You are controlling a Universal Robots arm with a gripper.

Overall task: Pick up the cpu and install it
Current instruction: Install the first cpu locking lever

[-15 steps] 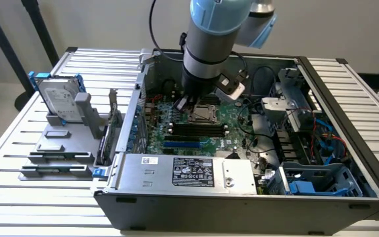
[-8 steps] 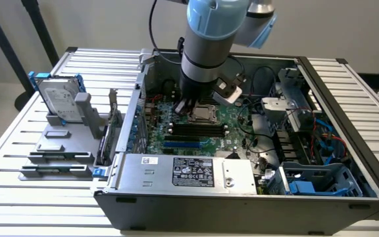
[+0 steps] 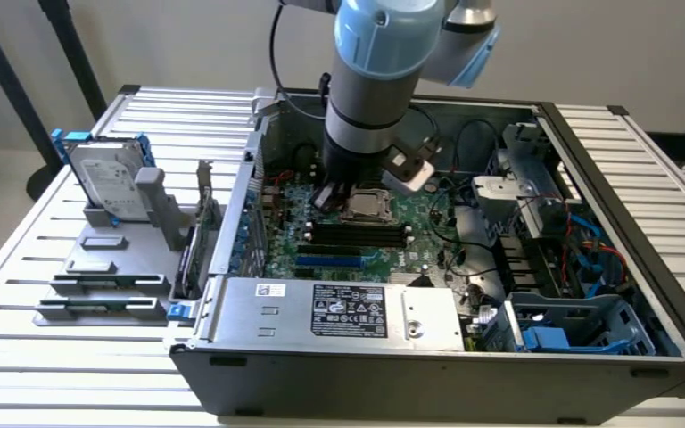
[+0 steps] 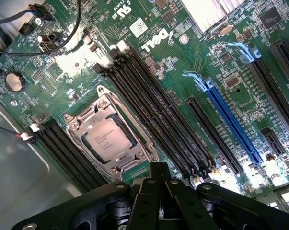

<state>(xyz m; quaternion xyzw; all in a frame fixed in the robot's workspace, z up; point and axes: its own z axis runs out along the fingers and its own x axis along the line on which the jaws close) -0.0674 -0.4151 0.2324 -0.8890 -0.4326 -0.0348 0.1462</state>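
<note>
While the arm hangs over the open case, these lines hold:
cpu: one cpu (image 4: 107,139), silver top up, seated flat in its socket frame (image 4: 77,125) on the green motherboard (image 4: 182,72), just ahead of the pincer's tips and apart from them; in the exterior view it shows as a pale square (image 3: 364,204) right beside the pincer
pincer: the pincer (image 4: 159,173) has its black fingers (image 4: 151,184) drawn together with nothing between them
wrist view adds: print on the cpu lid, four long black memory slots (image 4: 154,110) just beyond the socket, one long blue slot (image 4: 233,122) farther out, a coin cell (image 4: 14,81), a white brand name on the board
exterior view adds: the blue-grey arm (image 3: 384,62) coming down into the computer case (image 3: 438,366), the power supply (image 3: 342,312) with its label nearer the camera than the pincer, one upright silver drive (image 3: 107,183) in blue brackets on a grey holder (image 3: 111,267) at the exterior view's left, well apart from the pincer, all on a slatted table (image 3: 33,232)
count: one cpu, one drive, one arm
</note>
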